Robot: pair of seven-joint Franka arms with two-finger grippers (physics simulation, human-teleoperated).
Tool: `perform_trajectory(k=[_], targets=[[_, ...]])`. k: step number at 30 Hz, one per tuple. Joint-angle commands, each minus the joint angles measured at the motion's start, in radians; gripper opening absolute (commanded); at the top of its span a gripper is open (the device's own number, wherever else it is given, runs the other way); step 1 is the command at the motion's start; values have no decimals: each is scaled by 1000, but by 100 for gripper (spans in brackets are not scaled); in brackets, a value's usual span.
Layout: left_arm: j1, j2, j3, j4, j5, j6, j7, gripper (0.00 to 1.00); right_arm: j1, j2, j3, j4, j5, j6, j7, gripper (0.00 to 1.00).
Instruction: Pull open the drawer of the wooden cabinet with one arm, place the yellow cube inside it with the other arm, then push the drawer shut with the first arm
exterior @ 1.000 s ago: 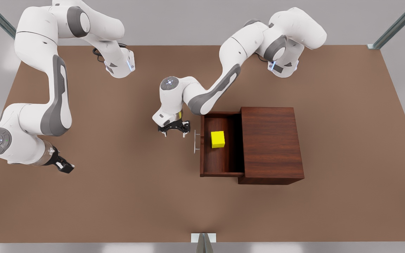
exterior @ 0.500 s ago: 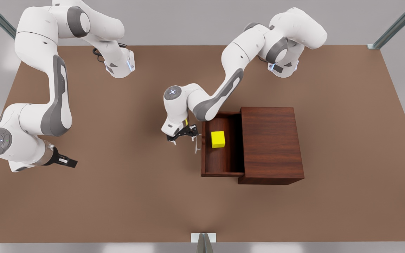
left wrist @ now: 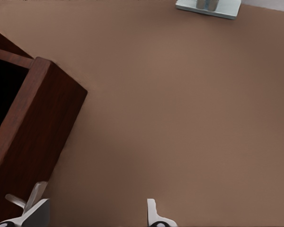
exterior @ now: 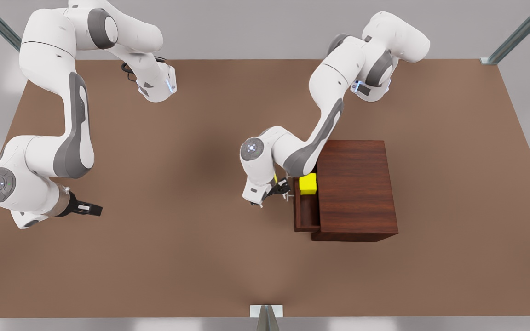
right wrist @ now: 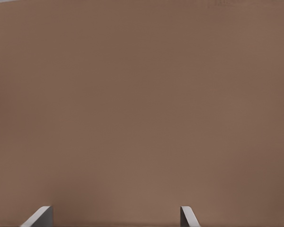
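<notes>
- The left gripper [exterior: 278, 191] has its jaws apart with nothing between them; one finger [left wrist: 35, 210] sits right against the silver handle on the drawer [exterior: 305, 212] face. The right gripper [exterior: 85, 209] hangs over bare table [exterior: 177, 257] at the front view's left, jaws also spread and empty, well apart from everything; that arm waits.
- The yellow cube [exterior: 308, 183] lies inside the drawer, close to the wooden cabinet [exterior: 354, 188] opening, about midway across the drawer's width.
- The drawer stands partly out, so I judge the closing push to be under way and the task near its end.
- To finish well, I'd press straight along the drawer's travel, contact near the middle of the face so the tray does not skew or jam, and go gently enough that the cube does not hop.
- A finger sliding off the handle is the likely slip.
- No brand, label or writing can be read anywhere.
</notes>
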Motion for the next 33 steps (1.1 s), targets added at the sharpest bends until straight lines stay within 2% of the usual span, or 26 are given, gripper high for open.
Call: perform_trajectory(k=[1,5,7,14,16,19,26,27,29,31,32,33], targets=[[19,-2,1,-1,3,-52,150,100,0,-1,0,1,0,0,-110,100],[25,-5,2,-39,-9,-54,144,100,0,-1,0,1,0,0,-108,100],[24,-73,2,-136,-35,-48,141,100,0,-1,0,1,0,0,-110,100],[-79,-58,2,-143,24,-40,-163,100,0,-1,0,1,0,0,-108,100],[-71,-64,4,-143,115,-97,-57,100,0,-1,0,1,0,0,-108,100],[-53,-71,61,-143,118,-102,80,100,0,-1,0,1,-1,0,-110,100],[16,-105,68,-145,90,-121,227,100,0,-1,0,1,0,0,-110,100],[73,-172,68,-145,-12,-173,409,100,0,-1,0,1,0,0,-110,100],[269,-406,68,-145,-235,-378,653,100,0,-1,0,1,0,0,-108,100],[442,-490,70,-148,-331,-425,946,100,0,-1,0,1,-1,0,-108,100],[507,-547,70,-204,-364,-434,1051,100,0,-1,0,1,-1,0,-110,100],[518,-757,76,-511,-353,-220,1060,100,0,-1,0,1,0,0,-108,100]])
